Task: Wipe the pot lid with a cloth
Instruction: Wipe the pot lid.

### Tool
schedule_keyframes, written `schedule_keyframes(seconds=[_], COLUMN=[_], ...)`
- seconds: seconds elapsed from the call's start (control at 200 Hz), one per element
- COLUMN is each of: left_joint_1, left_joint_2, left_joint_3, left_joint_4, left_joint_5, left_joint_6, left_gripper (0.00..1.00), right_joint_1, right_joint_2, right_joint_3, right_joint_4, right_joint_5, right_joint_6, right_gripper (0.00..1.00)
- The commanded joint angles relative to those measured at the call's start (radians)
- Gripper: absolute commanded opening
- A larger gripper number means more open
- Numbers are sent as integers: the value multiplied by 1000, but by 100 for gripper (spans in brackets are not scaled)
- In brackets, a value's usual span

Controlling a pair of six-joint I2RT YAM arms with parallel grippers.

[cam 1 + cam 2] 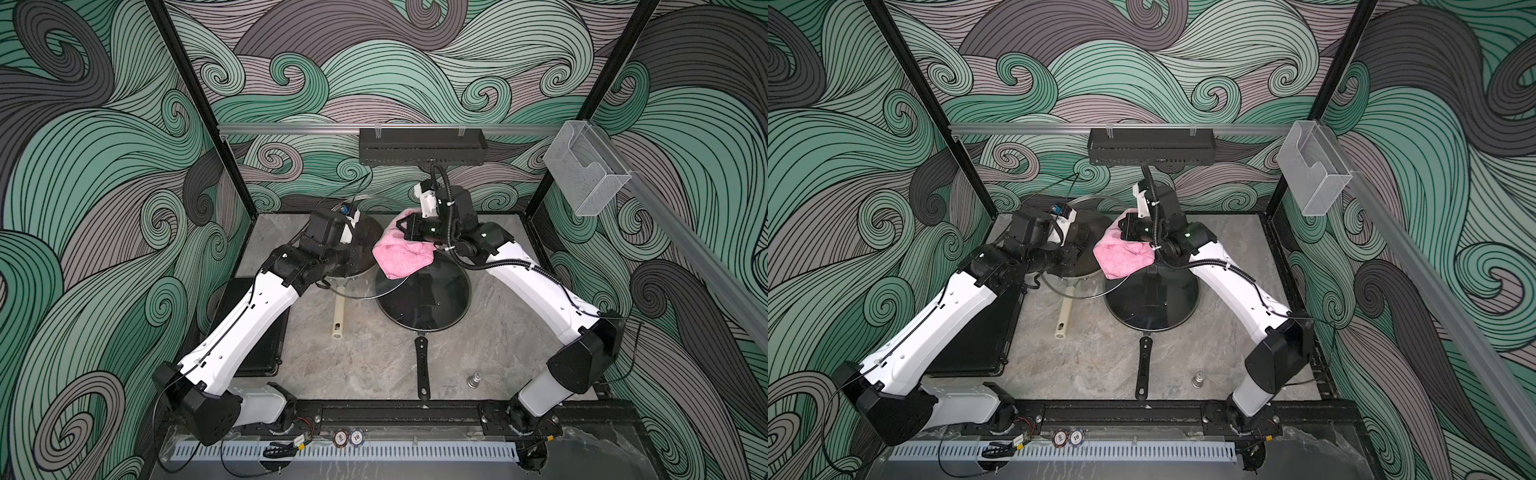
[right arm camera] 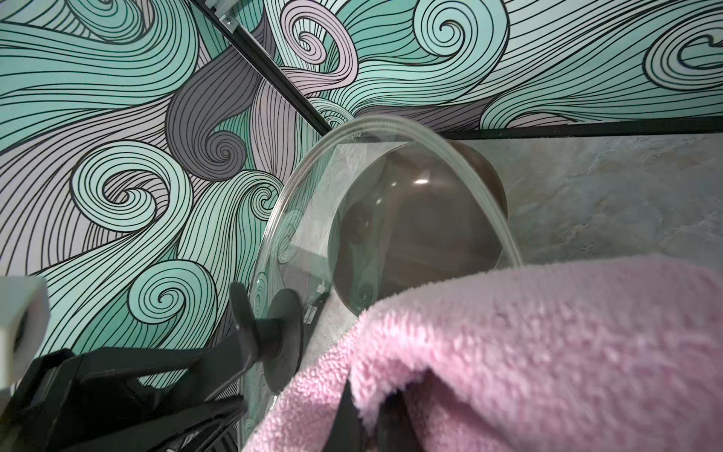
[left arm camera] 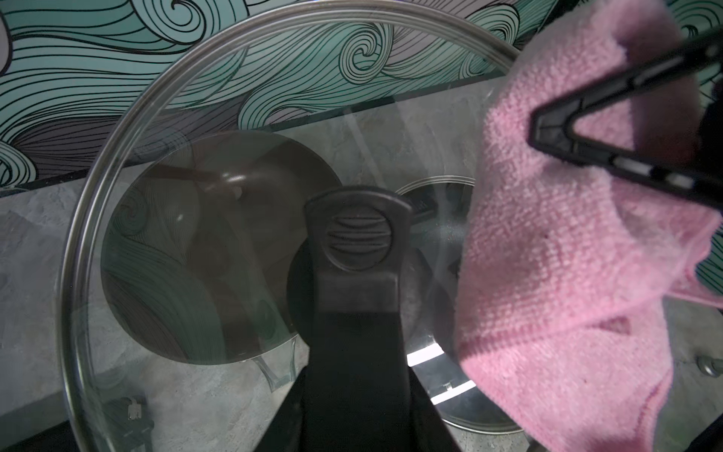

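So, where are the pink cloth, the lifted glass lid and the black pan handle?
pink cloth (image 1: 401,257), in a top view, its middle
lifted glass lid (image 3: 219,117), left wrist view, clear glass
black pan handle (image 1: 422,368), in a top view, mid-length

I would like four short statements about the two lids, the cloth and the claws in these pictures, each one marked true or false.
1. The right claw is shut on the pink cloth. True.
2. The left claw holds a glass lid by its black handle. True.
3. The pink cloth lies flat on the table. False: it hangs from the right claw, raised beside the edge of the held glass lid.
4. The second lid rests on the bare table. False: it covers a long-handled pan.
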Motion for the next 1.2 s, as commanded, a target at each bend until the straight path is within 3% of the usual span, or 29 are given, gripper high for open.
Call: schedule_keyframes(seconds=[0.0, 0.145, 0.435, 0.79, 1.196], left_joint_1=[-14, -33, -61, -62, -71], left_joint_2=[-13, 46, 39, 39, 55], left_joint_3=[116, 214, 188, 192, 210], left_joint_4=[241, 132, 168, 141, 100], left_joint_5=[-97, -188, -358, -401, -397], left_joint_6=[-182, -388, -740, -899, -830], left_gripper=[0, 0, 0, 0, 0], right_joint_1=[32, 75, 129, 199, 179], right_joint_2=[-25, -23, -42, 4, -3], right_joint_3=[-28, -37, -130, -181, -134], right_joint_4=[46, 89, 248, 375, 274], right_joint_5=[6, 4, -27, -85, -18], right_joint_6=[30, 26, 48, 99, 19], right_gripper=[0, 0, 0, 0, 0])
